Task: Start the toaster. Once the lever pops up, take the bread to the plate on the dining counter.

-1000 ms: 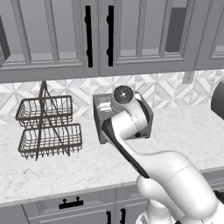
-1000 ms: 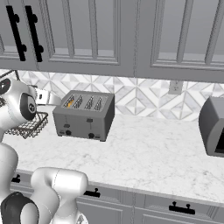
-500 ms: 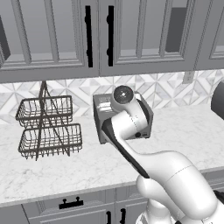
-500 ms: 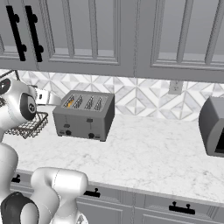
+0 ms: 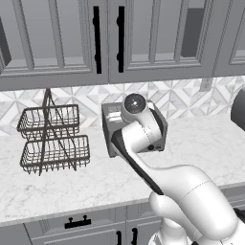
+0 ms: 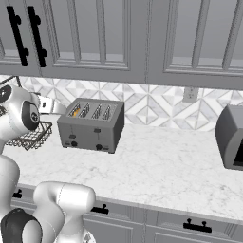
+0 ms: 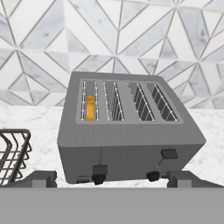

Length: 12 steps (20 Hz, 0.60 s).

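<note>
The grey-silver toaster (image 7: 127, 135) stands on the marble top against the tiled wall, also seen from the right (image 6: 92, 124) and half hidden behind my arm (image 5: 111, 131). The bread (image 7: 89, 107) sits sunk in the leftmost slot, with only its orange crust showing (image 6: 75, 112). The left black lever (image 7: 100, 169) rests lower than the right lever (image 7: 169, 153). My gripper (image 7: 112, 178) hovers in front of the toaster's face, open, fingertips wide apart with nothing between them. The plate and dining counter are out of view.
A two-tier wire basket (image 5: 52, 139) stands left of the toaster, close to my hand (image 7: 11, 153). A dark appliance (image 6: 232, 137) sits at the far right of the counter. Grey wall cabinets (image 6: 118, 38) hang above.
</note>
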Motion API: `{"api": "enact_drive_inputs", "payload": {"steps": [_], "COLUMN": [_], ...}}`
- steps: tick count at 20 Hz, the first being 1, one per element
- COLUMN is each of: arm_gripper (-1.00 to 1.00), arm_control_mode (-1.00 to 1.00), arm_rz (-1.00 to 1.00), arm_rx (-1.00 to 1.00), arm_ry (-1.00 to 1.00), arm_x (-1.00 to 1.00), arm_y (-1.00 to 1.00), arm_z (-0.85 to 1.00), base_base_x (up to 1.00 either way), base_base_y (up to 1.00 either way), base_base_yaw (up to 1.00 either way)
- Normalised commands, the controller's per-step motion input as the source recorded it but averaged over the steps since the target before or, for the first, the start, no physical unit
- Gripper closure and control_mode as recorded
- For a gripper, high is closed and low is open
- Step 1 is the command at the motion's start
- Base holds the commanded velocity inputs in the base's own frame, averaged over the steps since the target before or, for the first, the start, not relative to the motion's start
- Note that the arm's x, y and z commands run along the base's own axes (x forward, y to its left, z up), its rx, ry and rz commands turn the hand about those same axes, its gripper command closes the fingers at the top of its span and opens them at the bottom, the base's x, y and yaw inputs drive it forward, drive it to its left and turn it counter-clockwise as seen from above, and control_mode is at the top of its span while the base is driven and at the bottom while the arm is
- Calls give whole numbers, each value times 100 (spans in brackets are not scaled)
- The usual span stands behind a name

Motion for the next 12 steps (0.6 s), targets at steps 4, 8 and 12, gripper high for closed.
{"api": "enact_drive_inputs", "payload": {"steps": [4,8,12], "arm_gripper": [-100,-100,-100], "arm_control_mode": [-100,-100,-100], "arm_rz": [0,0,0], "arm_rx": [0,0,0], "arm_ry": [0,0,0], "arm_x": [0,0,0], "arm_y": [0,0,0], "arm_z": [0,0,0], "base_base_x": [0,0,0], "base_base_y": [0,0,0], "base_base_yaw": [0,0,0]}}
